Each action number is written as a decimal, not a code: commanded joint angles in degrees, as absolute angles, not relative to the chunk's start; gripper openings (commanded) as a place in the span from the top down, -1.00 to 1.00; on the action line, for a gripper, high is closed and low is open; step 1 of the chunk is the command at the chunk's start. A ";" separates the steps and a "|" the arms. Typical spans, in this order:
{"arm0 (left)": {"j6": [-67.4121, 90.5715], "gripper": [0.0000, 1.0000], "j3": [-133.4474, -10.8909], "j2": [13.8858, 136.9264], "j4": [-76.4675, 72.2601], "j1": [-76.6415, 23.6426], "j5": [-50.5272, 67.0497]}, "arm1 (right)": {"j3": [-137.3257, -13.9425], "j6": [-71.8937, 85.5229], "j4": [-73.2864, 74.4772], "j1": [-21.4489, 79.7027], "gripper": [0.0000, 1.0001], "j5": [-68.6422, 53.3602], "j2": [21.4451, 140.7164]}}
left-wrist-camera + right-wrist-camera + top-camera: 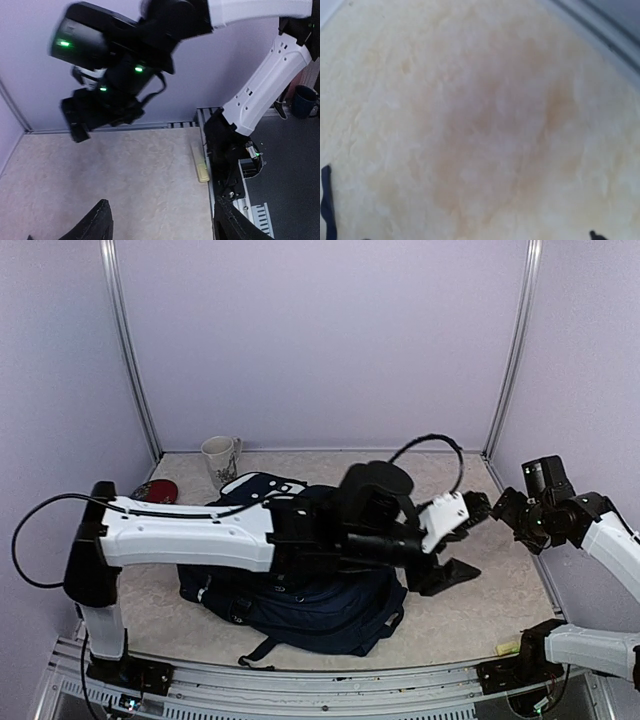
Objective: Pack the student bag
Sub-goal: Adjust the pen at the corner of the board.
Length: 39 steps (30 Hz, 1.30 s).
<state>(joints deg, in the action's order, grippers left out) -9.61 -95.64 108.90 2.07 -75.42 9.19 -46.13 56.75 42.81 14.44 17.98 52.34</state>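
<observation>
The student bag (pixel 300 605), dark navy with a white patch at its far end, lies flat at the middle of the table, partly hidden under my left arm. That arm reaches across it to the right. My left gripper (pixel 447 576) (pixel 165 231) hangs just past the bag's right edge, open over bare tabletop with nothing between its fingers (pixel 100 224). My right gripper (pixel 482 510) (pixel 80 122) hovers close behind it, pointing left. In the right wrist view mostly tabletop shows, and the right gripper (pixel 460 218) stands wide open and empty.
A white mug (pixel 220 458) stands at the back left, and a red object (pixel 156 490) lies beside it by the left wall. A pale yellow strip (pixel 508 648) (pixel 201 165) lies at the table's near right edge, beside the right arm's base (pixel 227 155).
</observation>
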 commanded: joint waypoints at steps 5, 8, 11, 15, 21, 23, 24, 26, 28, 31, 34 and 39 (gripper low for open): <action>-8.26 -0.29 -117.81 135.73 4.48 -84.16 6.61 | -42.43 41.27 27.27 9.21 -0.87 4.28 54.66; -3.98 -0.19 -122.69 144.06 0.36 -84.45 8.00 | -40.54 38.76 27.02 9.09 -0.87 4.42 52.89; -0.27 -0.10 -129.53 151.58 1.72 -84.64 6.37 | -39.42 36.70 28.20 9.05 -0.87 4.22 50.67; 5.82 -0.09 -134.44 157.07 2.02 -84.29 5.11 | -38.68 33.85 28.45 9.02 -0.86 4.24 47.56; 13.27 -0.07 -139.79 163.01 -3.87 -82.22 3.62 | -38.58 32.12 27.53 9.02 -0.82 0.05 44.80; 13.66 -0.03 -142.52 165.27 -4.30 -81.92 5.78 | -38.74 31.82 27.81 9.04 -0.82 -0.86 44.37; 13.31 -0.04 -142.81 165.61 -4.49 -82.05 6.30 | -38.77 31.70 28.00 9.03 -0.82 -1.01 44.11; 12.88 -0.05 -142.61 165.59 -5.08 -82.09 6.32 | -38.74 31.39 27.66 9.00 -0.82 -1.36 43.66; 13.27 -0.05 -142.60 165.73 -5.34 -81.97 6.52 | -38.97 31.29 27.20 8.97 -0.81 -1.91 43.55; 13.00 -0.05 -142.77 165.91 -5.77 -82.13 7.20 | -39.63 31.41 26.84 8.98 -0.81 -3.80 43.67; 11.78 -0.04 -143.49 166.23 -5.57 -82.73 8.37 | -40.60 31.61 28.46 9.04 -0.80 -4.15 43.56; 10.35 -0.10 -143.93 166.28 -5.04 -83.12 10.45 | -43.21 31.57 31.61 8.98 -0.79 -3.00 43.08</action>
